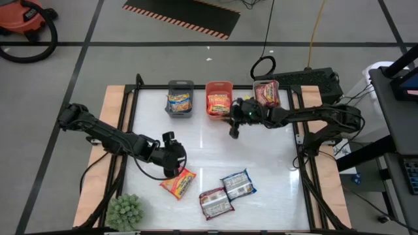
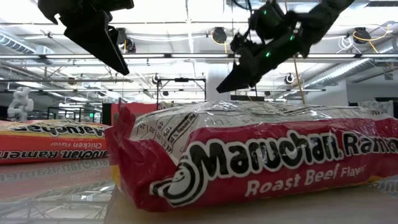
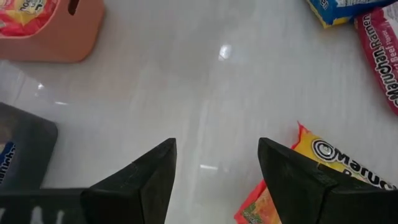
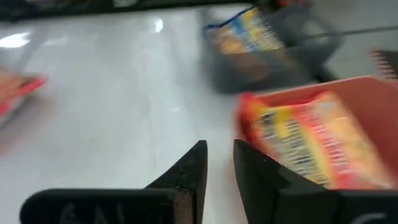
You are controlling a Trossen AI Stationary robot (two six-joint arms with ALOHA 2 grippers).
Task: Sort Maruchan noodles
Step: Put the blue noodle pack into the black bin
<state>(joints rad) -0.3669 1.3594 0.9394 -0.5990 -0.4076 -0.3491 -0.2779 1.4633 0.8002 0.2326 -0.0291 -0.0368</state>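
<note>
Hovering: my left gripper (image 1: 171,168), fingers wide, just above the orange packet (image 1: 178,183)
Right gripper (image 1: 233,132): fingers narrow, holding nothing, beside the orange bin (image 1: 219,85)

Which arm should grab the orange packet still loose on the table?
Left, probably. The left gripper hangs open right beside the orange packet, which shows next to its fingers in the left wrist view. The right gripper, empty and nearly closed, is up by the orange bin, far across the table.
</note>
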